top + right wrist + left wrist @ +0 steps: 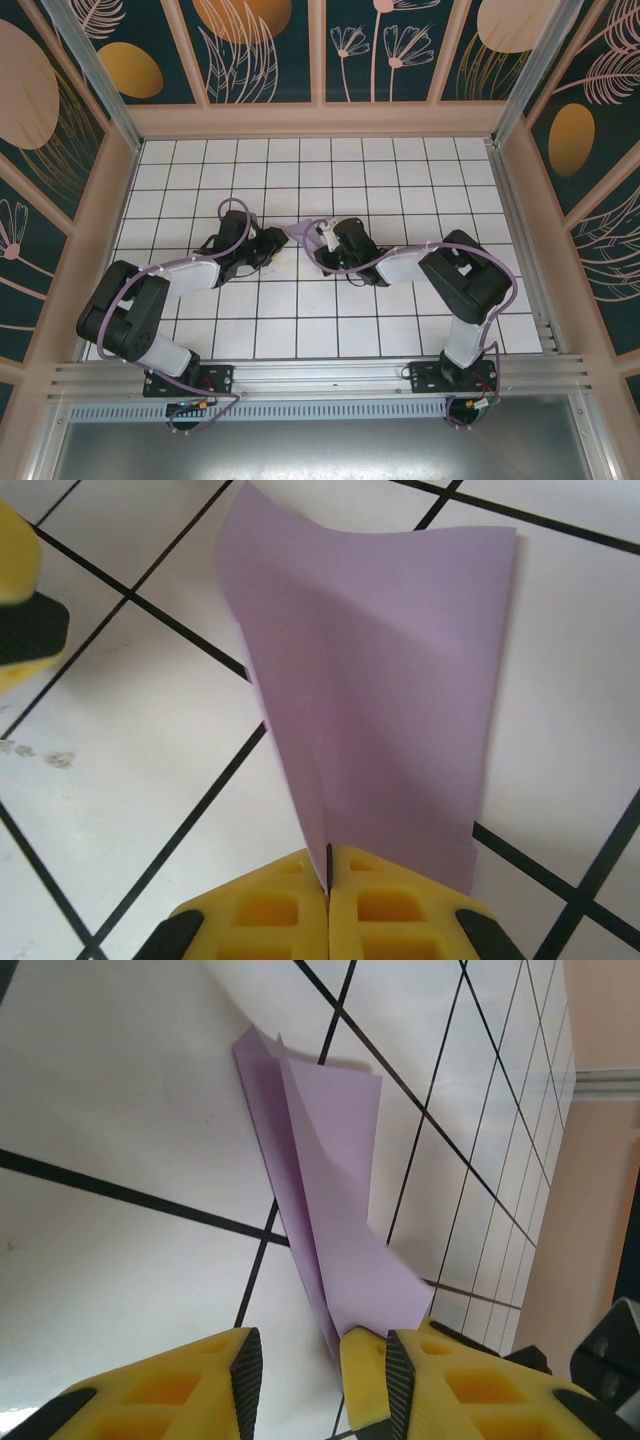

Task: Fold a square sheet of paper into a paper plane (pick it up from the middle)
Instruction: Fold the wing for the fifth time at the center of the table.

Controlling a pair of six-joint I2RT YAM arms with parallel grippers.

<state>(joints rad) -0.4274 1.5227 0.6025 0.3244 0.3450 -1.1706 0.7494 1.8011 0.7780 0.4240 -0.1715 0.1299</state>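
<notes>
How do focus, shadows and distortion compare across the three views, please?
Top external view: even light, wide lens splaying the walls, paper tiny. Left wrist view: paper sharp, thin dark shadow on the tile by its top edge, left gripper's fingers slightly soft. Right wrist view: paper sharp, faint shadow beside it.
</notes>
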